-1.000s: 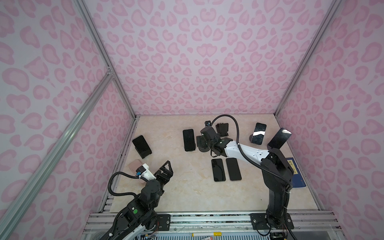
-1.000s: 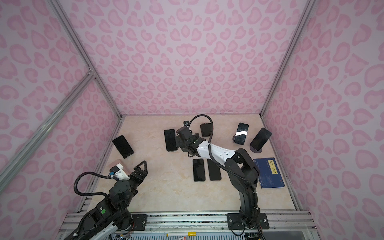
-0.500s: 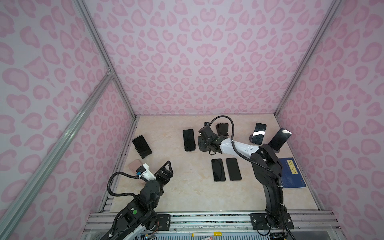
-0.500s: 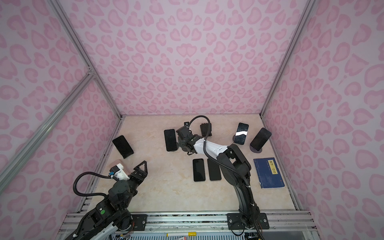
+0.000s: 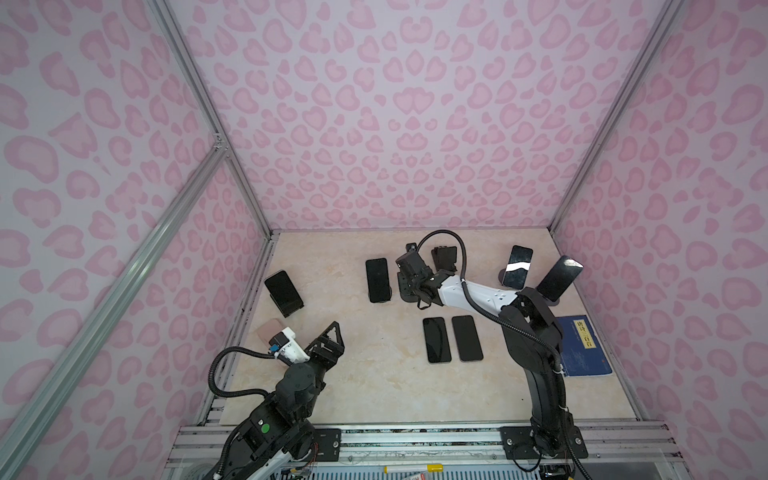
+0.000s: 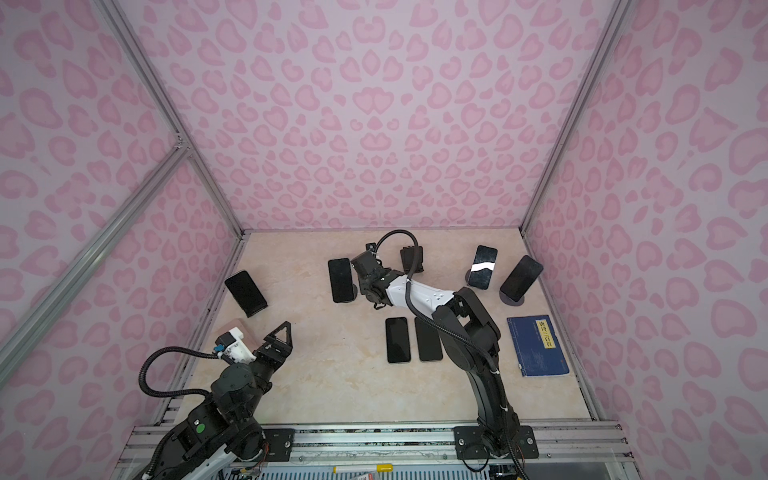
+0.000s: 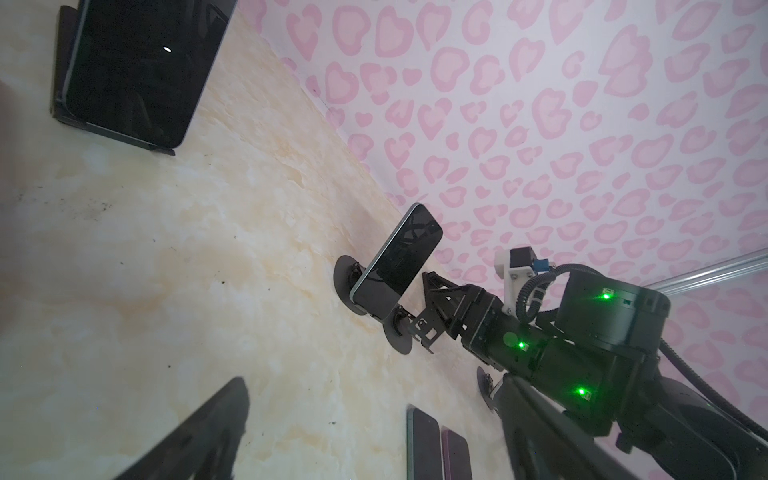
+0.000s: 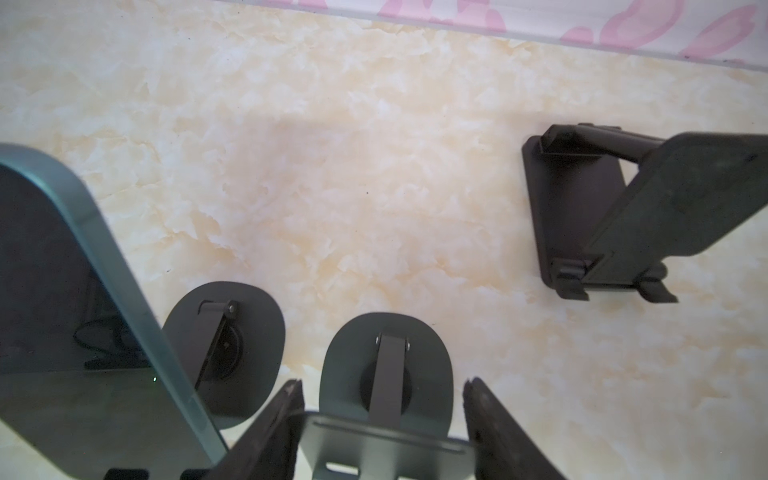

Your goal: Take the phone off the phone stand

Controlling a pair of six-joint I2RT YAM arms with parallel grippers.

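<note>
1. Pink heart walls enclose the marble tabletop (image 5: 374, 386).
2. Right tool (image 8: 382, 384) is clamped on the plate of an empty stand (image 8: 353, 353), with one finger at each side.
3. Just beside it, the phone (image 5: 378, 280) leans tilted on its phone stand (image 8: 232, 332), untouched.
4. Left tool (image 5: 328, 337) hovers with jaws wide, holding nothing, well apart from the phone.

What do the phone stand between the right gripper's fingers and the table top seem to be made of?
Phone stand: probably metal, matte grey; its thin flat plate has punched slots, and small screws hold the hinge. Table top: smooth cream surface with marble-like veining; real stone or printed laminate, I cannot tell.
</note>
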